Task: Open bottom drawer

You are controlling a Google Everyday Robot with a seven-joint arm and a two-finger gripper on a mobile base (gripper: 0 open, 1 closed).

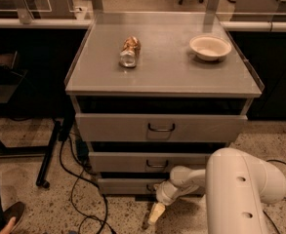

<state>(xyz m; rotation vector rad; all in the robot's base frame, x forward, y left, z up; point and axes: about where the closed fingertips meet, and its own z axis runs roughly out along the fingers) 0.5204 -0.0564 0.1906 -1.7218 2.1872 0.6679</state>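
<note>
Shows the gripper (156, 212) way down low, just over the speckled floor (20, 179), with its pale tip pointing down. Cannot tell if the gripper is open or closed, but it is not holding anything. Hangs off a thin white wrist (184, 176) and a big fat white arm (245, 194), both up and to the right of the gripper. Puts the bottom drawer (125, 185) just above the gripper, thin and grey, at the very bottom of the table (162, 89). Looks pushed in. Has a small dark handle (150, 187) close above the gripper, partly hidden by the wrist, so cannot tell if touching. Stacks two more grey drawers higher up from the gripper: first the middle drawer (123, 161), then the tall top drawer (113, 127), each with a dark handle in the middle. Has a squashed can (129, 51) lying on its side on the table top, far above the gripper and a bit to the left. Has a small white bowl (210, 47) there too, far above the gripper and to the right, well apart from the can. Leaves black cables (79, 189) curling on the floor to the left of the gripper, with a black stand leg (49, 155) past them and a dark shoe (13, 213) far off to the left, down in the corner
</note>
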